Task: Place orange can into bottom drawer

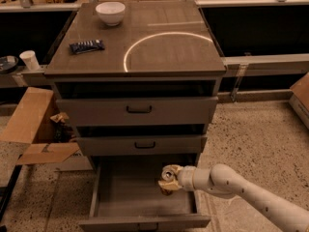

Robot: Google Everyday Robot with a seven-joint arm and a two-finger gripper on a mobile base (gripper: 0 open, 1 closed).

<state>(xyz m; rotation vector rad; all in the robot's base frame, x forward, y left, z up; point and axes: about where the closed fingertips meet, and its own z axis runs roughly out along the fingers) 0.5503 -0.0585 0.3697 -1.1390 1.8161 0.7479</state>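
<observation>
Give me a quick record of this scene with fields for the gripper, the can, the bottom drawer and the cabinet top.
gripper: closed on the orange can, at the right side of the open bottom drawer
orange can: held, silver top up, not yet released
bottom drawer: pulled out, grey floor showing
cabinet top: white bowl at back left, dark wrapper nearer the front left
</observation>
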